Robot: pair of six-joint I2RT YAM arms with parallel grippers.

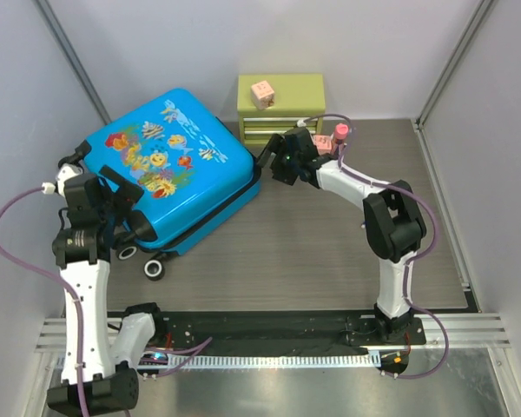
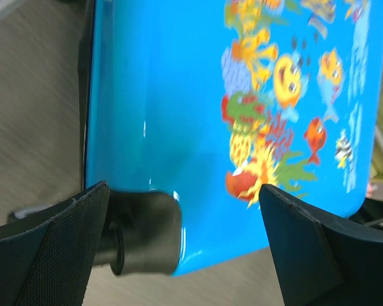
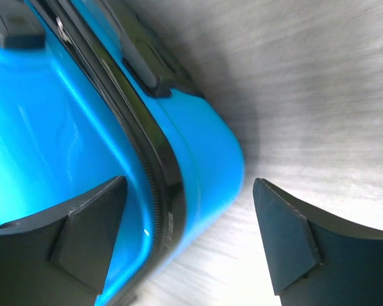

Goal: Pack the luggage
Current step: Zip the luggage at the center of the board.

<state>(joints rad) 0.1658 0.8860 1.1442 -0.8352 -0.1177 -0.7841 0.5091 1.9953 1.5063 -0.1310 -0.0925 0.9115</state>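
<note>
The luggage [image 1: 174,165] lies flat and zipped shut on the left half of the table [image 1: 330,252], with its fish-and-coral side up and its 2 visible black wheels [image 1: 154,268] at the near end. The left claw [image 1: 130,208] hangs at that wheel end. Its jaws are spread wide and grasp nothing, and in the left wrist view 1 wheel [image 2: 143,229] and the blue corner of the shell sit between the 2 fingers [image 2: 51,255]. The right claw [image 1: 273,161] sits at the far right corner of the case, also released. In the right wrist view its fingers [image 3: 89,242] stand apart on either side of the rounded corner, with the black zipper seam [image 3: 154,191] running between them and a black side handle [image 3: 150,64] further along. Whether either finger touches the shell cannot be told. Behind the case, against the back wall, stands a small green drawer chest [image 1: 295,100] with 1 pale cube [image 1: 262,93] on top.
</note>
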